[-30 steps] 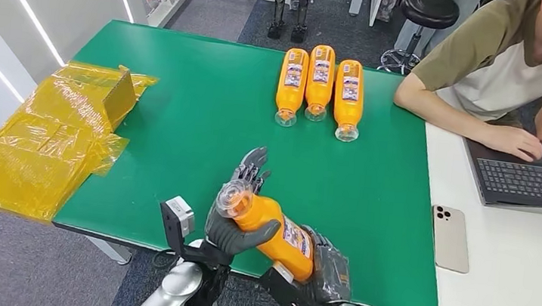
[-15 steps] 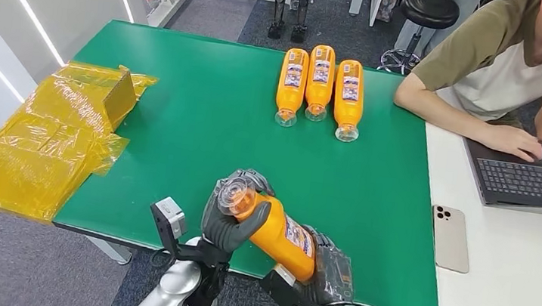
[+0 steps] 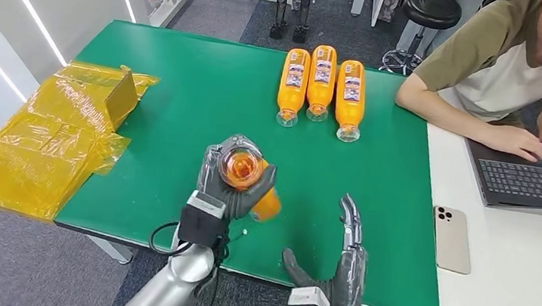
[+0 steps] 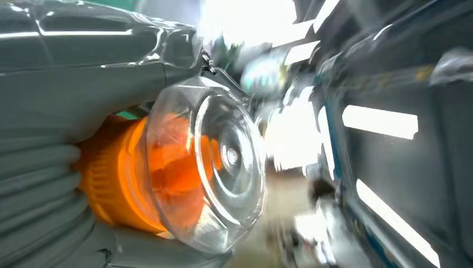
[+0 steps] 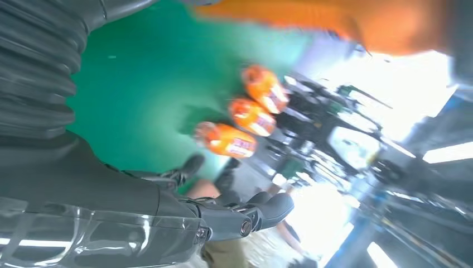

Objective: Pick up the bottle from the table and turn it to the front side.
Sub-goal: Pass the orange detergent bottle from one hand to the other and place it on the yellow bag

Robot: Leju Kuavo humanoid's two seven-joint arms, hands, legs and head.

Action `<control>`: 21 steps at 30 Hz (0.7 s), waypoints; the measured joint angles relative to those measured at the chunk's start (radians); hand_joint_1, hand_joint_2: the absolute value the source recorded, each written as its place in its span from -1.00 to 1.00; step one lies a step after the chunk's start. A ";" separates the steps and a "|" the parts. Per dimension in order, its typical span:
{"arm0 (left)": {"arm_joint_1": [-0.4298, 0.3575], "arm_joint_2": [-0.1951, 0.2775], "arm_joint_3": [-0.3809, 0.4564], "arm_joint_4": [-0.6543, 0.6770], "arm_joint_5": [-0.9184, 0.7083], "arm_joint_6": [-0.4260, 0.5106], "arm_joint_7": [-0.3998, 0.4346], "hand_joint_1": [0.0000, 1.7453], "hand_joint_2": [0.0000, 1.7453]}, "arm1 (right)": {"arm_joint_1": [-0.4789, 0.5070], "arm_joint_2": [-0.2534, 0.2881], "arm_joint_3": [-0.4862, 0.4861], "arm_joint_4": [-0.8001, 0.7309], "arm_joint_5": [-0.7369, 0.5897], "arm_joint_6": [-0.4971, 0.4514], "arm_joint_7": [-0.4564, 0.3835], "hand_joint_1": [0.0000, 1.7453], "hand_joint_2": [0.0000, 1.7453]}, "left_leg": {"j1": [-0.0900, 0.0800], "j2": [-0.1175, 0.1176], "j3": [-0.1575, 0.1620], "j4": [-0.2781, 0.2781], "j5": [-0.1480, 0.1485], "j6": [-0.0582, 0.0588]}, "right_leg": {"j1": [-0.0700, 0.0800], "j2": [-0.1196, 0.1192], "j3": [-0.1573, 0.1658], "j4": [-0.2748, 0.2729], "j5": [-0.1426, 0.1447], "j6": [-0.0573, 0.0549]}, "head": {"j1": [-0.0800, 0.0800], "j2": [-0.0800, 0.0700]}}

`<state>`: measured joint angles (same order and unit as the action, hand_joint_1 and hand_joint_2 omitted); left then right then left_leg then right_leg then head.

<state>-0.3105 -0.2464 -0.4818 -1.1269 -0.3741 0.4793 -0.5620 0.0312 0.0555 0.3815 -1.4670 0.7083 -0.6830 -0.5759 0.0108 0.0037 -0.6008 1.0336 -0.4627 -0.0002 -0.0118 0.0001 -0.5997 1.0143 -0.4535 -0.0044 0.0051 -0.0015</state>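
An orange nozzle shows through the clear cap of the bottle, which the left hand grips just below the centre of the head view, its grey fingers wrapped around the neck and the cap end turned up toward the camera. In the left wrist view the same bottle sits against the grey palm, its clear domed cap and ribbed orange collar very close to the lens. To the lower right of it, the right hand holds nothing; its fingers are straight and spread, pointing up the frame over the near edge of the green table. In the right wrist view this hand appears with its dark fingers extended. Farther out, in the upper middle of the head view, three orange bottles lie side by side on the table, caps toward the robot. Crumpled yellow plastic wrap hangs over the table's left edge. At upper right a seated person leans on an adjoining white table, one hand by a laptop, with a phone lying below.
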 joint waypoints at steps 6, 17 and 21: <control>-0.117 0.088 0.006 0.078 -0.636 0.204 0.262 1.00 1.00 | 0.052 0.066 -0.045 -0.106 -0.027 -0.001 -0.114 -1.00 1.00 | 0.000 0.000 0.000 -0.001 0.001 -0.001 | 0.000 0.000 0.000 0.001 0.000 0.000 | 0.000 0.000; -0.392 0.380 0.039 0.443 -0.931 0.073 0.404 1.00 1.00 | 0.113 0.086 -0.087 -0.281 -0.073 -0.001 -0.123 -1.00 1.00 | 0.001 0.002 0.001 -0.001 0.003 -0.003 | 0.001 0.002 -0.002 0.003 0.001 -0.002 | 0.000 0.000; -0.465 0.462 0.040 0.569 -0.957 -0.044 0.399 1.00 1.00 | 0.123 0.086 -0.085 -0.334 -0.079 0.000 -0.124 -1.00 1.00 | 0.001 0.002 0.000 -0.001 0.003 -0.003 | 0.001 0.003 -0.002 0.004 0.001 -0.002 | 0.000 0.000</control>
<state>-0.7760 0.2160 -0.4414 -0.5582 -1.3313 0.4351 -0.1629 0.1546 0.1415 0.2967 -1.8012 0.6290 -0.6834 -0.6995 0.0114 0.0058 -0.6006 1.0329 -0.4597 -0.0037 -0.0109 0.0026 -0.6021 1.0178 -0.4524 -0.0068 0.0054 -0.0015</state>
